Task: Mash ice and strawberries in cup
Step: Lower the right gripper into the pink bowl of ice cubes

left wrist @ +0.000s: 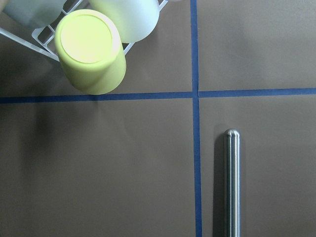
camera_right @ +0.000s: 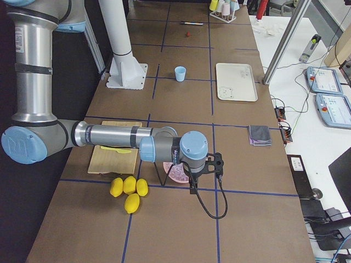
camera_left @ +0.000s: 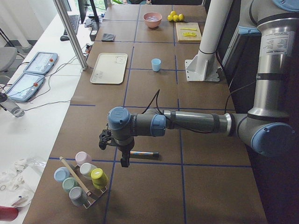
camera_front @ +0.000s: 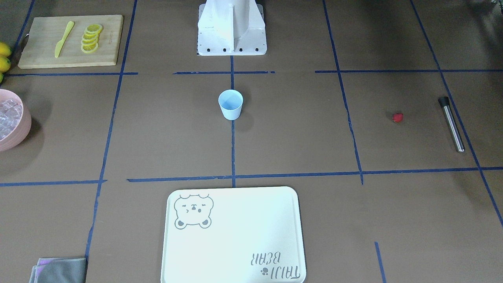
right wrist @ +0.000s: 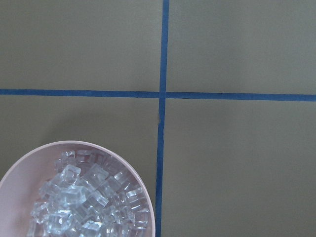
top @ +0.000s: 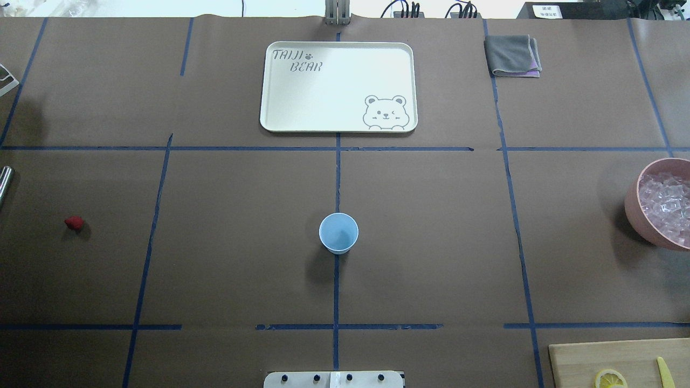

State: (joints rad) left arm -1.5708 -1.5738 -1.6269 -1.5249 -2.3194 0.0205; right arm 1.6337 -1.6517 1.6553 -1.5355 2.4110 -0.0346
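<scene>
Ice (top: 666,202) is sitting in a bowl (top: 632,213) right of the cup (top: 338,233), strawberry (top: 74,222) lying left; you cannot tell if left gripper (camera_left: 124,161) or right gripper (camera_right: 192,186) is clenching.

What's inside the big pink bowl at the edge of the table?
The round pink bowl holds a heap of small clear ice cubes. The heap covers the bowl's bottom, so whatever may lie under the cubes cannot be seen.
</scene>
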